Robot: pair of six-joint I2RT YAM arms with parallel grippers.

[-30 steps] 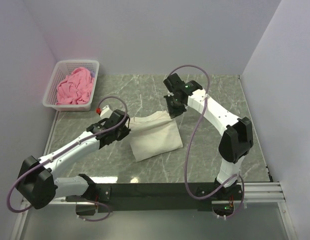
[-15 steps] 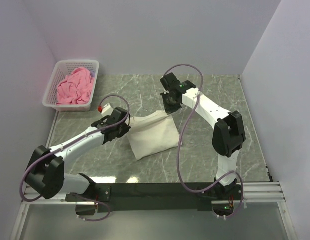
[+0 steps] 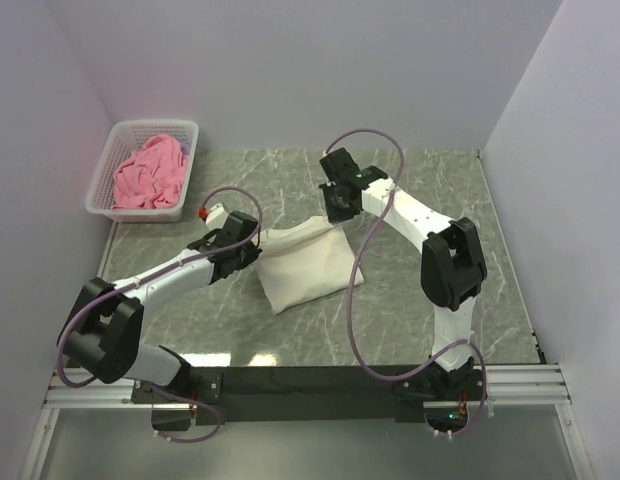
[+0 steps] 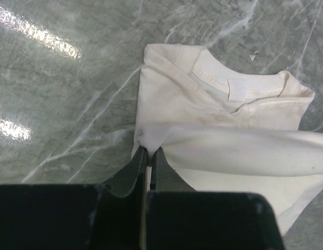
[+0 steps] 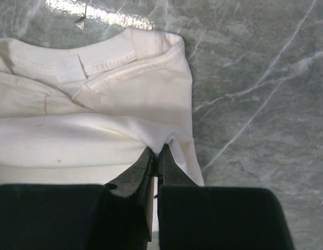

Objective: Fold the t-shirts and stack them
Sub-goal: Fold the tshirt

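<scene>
The cream-white t-shirt lies partly folded on the marble table, its collar toward the far side. My left gripper is shut on the shirt's left edge. My right gripper is shut on the shirt's right edge. Both hold a fold of cloth lifted above the collar end, which also shows in the right wrist view. The pink t-shirt lies bunched in the basket at the far left.
The white lattice basket stands at the table's far left corner by the left wall. The marble table is bounded by walls at the back and both sides. A black rail runs along the near edge.
Both grippers have carried the held fold toward the far side, and the shirt's bundle has shortened. The left gripper barely moved sideways, and the right arm drew in slightly to the left.
</scene>
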